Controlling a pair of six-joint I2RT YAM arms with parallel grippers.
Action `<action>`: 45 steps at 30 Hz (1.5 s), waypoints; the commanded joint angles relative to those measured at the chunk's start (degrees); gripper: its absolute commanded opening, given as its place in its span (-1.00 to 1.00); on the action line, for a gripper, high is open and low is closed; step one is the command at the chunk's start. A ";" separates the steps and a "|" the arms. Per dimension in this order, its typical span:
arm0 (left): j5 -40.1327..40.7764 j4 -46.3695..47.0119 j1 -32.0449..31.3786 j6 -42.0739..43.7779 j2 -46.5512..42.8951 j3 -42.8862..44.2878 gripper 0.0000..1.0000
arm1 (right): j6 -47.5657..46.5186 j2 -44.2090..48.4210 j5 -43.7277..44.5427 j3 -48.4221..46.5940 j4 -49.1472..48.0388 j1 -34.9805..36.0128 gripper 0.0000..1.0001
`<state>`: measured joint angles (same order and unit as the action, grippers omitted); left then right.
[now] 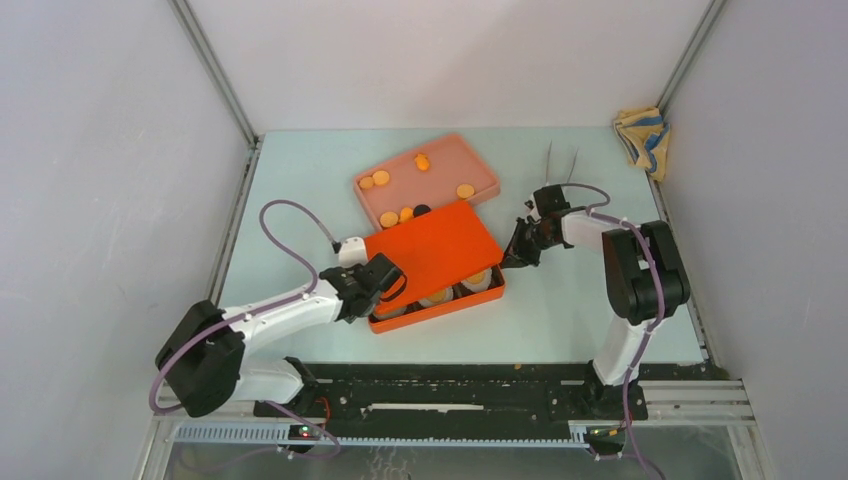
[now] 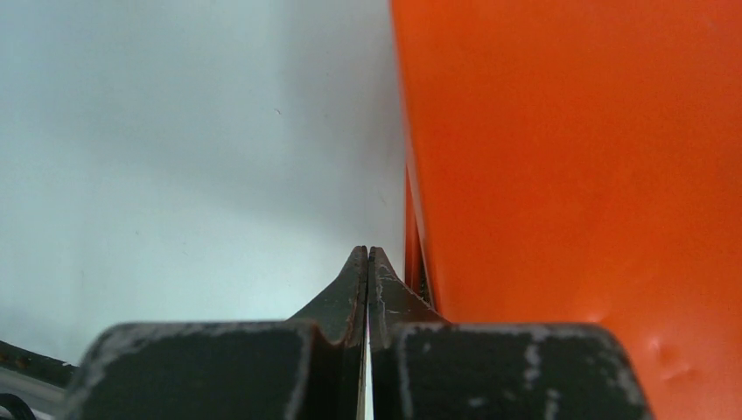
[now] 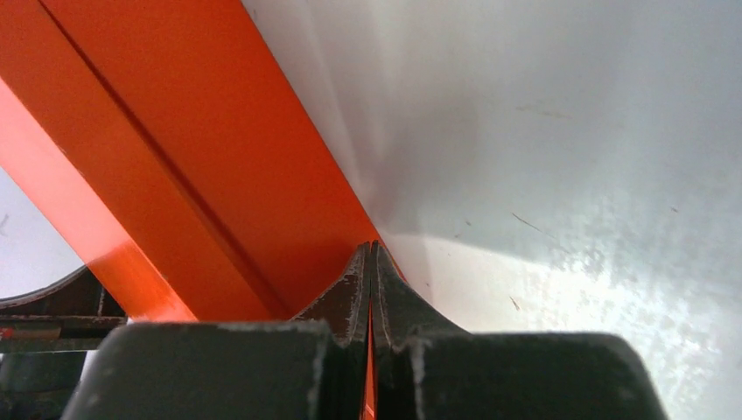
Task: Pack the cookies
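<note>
The left tool (image 1: 392,288), shut on nothing, is placed at the 8 o'clock corner of the orange lid (image 1: 432,245). The right tool (image 1: 514,256), also shut, is set against its 3 o'clock edge. The step is judged to be closing the orange box (image 1: 440,311), where the lid lies askew. Next, an even push to square it is called for. Seven cookies (image 1: 381,177), six orange and one black, are counted in the pink tray (image 1: 445,175) at 12 o'clock. Three filled cups (image 1: 480,279) are seen in the box.

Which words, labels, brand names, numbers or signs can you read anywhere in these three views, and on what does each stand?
None can be read in any view.
The flat orange plastic lid, the pale pink plastic tray and the crumpled yellow and blue cloth all look plain, with no print or sign on them.
</note>
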<state>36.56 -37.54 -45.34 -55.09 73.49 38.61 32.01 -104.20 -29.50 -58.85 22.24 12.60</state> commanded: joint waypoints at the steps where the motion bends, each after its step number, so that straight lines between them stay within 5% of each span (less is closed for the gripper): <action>1: 0.21 5.81 1.12 0.77 -1.01 3.95 -1.00 | 2.58 -1.50 -5.66 -3.28 -1.00 4.13 -1.00; 11: 2.55 0.42 2.99 -0.25 -9.69 0.94 -1.00 | 1.02 2.53 3.70 -3.38 4.25 1.47 -0.97; 14: 2.38 -3.31 6.55 -0.96 -11.73 1.20 -1.00 | 0.26 6.83 7.14 -3.90 5.65 -1.26 -0.55; 17: -0.65 -4.15 11.77 -0.77 -17.14 -0.59 -1.00 | -0.33 10.16 6.13 -3.97 5.74 -4.43 -0.33; 22: -7.70 3.55 17.60 2.56 -25.63 -5.42 -0.99 | -0.50 10.47 -4.43 -3.64 -0.19 -9.25 -0.30; 28: -16.30 18.75 17.90 7.75 -21.51 -5.81 -1.00 | 5.94 0.94 -24.10 -5.41 -15.30 -10.43 -0.24; 35: -20.29 23.96 17.83 7.75 -15.40 -6.70 -1.00 | 9.98 -9.88 -29.87 -7.73 -26.35 -8.70 -0.20; 45: -19.38 24.45 17.83 7.29 -15.31 -10.65 -1.00 | 20.01 -13.07 -35.77 -9.70 -39.52 -3.09 -0.20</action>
<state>17.30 -13.93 -27.70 -48.90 58.24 30.06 44.62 -116.90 -59.53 -66.63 -6.31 7.60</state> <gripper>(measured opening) 0.003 0.401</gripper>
